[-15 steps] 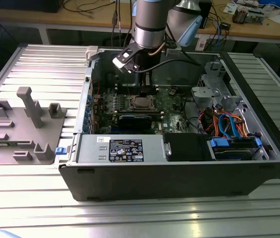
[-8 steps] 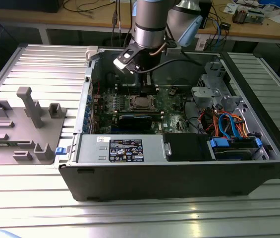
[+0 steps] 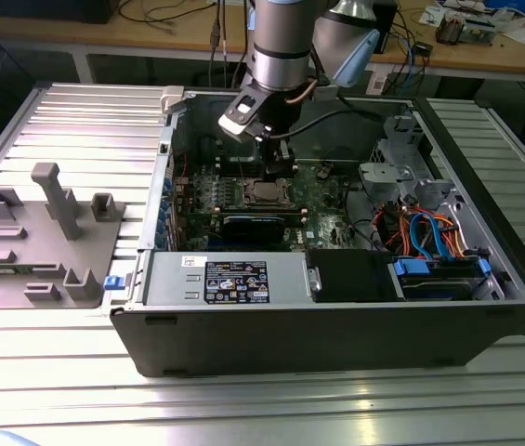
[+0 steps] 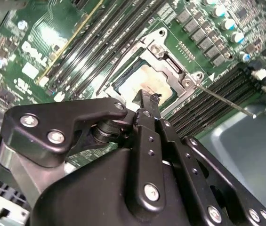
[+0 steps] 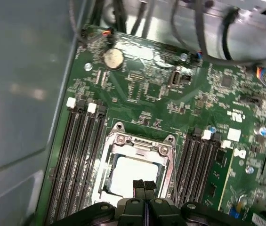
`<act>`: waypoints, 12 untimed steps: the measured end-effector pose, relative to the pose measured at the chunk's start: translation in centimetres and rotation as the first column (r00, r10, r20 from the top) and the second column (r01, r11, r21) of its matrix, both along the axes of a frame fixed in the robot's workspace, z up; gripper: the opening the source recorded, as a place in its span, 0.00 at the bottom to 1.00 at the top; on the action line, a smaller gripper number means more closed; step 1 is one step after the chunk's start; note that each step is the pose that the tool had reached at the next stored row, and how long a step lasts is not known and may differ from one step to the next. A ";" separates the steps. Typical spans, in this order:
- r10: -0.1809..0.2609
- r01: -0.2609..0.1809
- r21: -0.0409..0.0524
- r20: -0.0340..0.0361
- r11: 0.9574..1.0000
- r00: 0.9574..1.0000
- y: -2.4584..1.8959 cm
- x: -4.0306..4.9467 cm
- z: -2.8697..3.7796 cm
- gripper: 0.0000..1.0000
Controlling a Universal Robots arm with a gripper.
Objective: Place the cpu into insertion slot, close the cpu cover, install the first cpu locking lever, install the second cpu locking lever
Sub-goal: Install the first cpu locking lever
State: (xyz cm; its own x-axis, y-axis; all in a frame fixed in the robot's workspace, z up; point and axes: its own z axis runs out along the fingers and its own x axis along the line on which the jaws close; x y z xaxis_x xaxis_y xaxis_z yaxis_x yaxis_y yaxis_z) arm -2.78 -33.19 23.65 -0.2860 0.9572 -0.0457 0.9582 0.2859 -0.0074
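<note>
Ribbed aluminium tabletop (image 3: 48, 121) carries an open computer case (image 3: 336, 334) in the exterior view, with a grey fixture tray (image 3: 104, 246) on the exterior view's left of it. I see the arm reach down into the case, so that the gripper (image 3: 276, 160) hangs just above the insertion slot (image 3: 267, 192) on the green motherboard (image 3: 322, 190).

Second wrist view: the black fingers (image 4: 147, 122) meet at their tips, closed, and I see nothing held between them. Just past the tips lies the cpu (image 4: 140, 80), seated in the insertion slot, with the silver cpu cover (image 4: 170, 61) lying flat around it. A thin locking lever (image 4: 227, 101) juts from one corner of the slot out across the memory slots (image 4: 203, 113). A second wire lever (image 4: 118, 61) runs along the slot's opposite side.

First wrist view: the closed fingertips (image 5: 139, 184) sit over one edge of the cpu, whose bright top shows through the cover's window. I cannot tell whether they touch it. Memory slots flank the insertion slot on both sides, and a coin cell (image 5: 113, 57) lies well beyond it.
</note>
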 end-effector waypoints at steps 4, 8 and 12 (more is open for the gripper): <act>0.097 -0.097 0.000 0.000 0.995 0.995 0.00 0.00 0.00 0.11; 0.184 -0.184 0.000 0.000 0.983 0.983 0.00 0.00 0.00 0.11; 0.268 -0.268 0.000 0.000 0.963 0.963 0.00 0.00 0.00 0.11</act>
State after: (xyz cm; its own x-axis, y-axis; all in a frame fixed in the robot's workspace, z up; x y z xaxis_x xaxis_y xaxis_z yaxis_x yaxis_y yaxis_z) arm -2.78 -33.20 23.65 -0.5323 0.8453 -0.0457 0.8464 0.5325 -0.0075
